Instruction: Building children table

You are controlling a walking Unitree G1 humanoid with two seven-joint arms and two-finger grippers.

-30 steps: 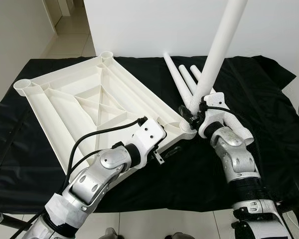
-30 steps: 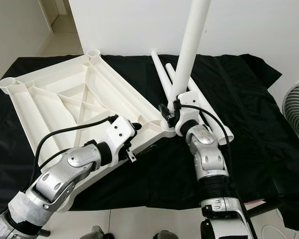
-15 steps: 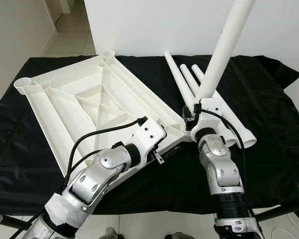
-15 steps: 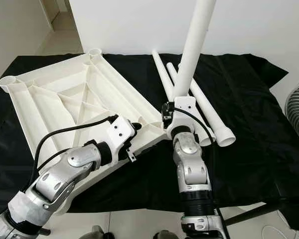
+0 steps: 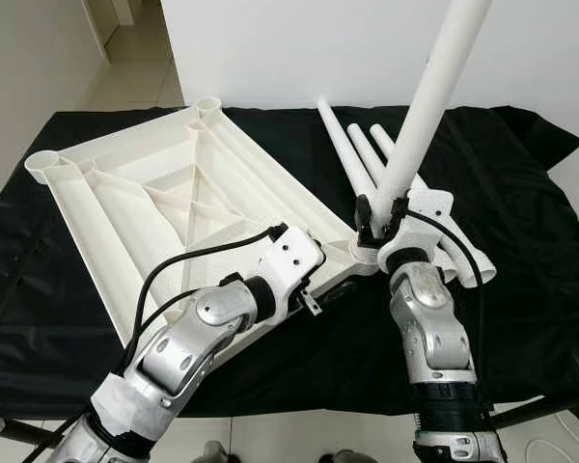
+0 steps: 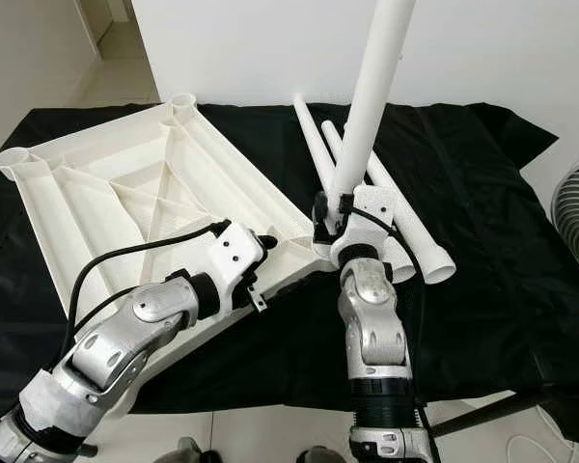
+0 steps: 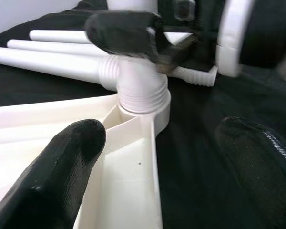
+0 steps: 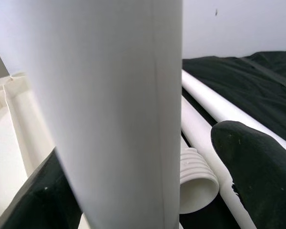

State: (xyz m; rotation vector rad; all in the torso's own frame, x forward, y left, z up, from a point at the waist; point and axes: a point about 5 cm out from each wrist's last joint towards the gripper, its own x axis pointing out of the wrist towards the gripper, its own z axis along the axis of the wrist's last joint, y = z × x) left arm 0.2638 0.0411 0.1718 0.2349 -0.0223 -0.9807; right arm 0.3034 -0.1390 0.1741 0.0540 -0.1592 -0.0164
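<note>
White ribbed plastic tabletop [image 5: 164,207] lies upside down on the black-draped desk [image 5: 521,280]. Right claw [image 5: 384,214] is open around an upright white tube leg [image 5: 420,116] seated in its near-right corner socket. Left claw [image 7: 148,167], fingers spread, straddles that corner. 3 spare white legs [image 6: 314,145] lie behind.
</note>
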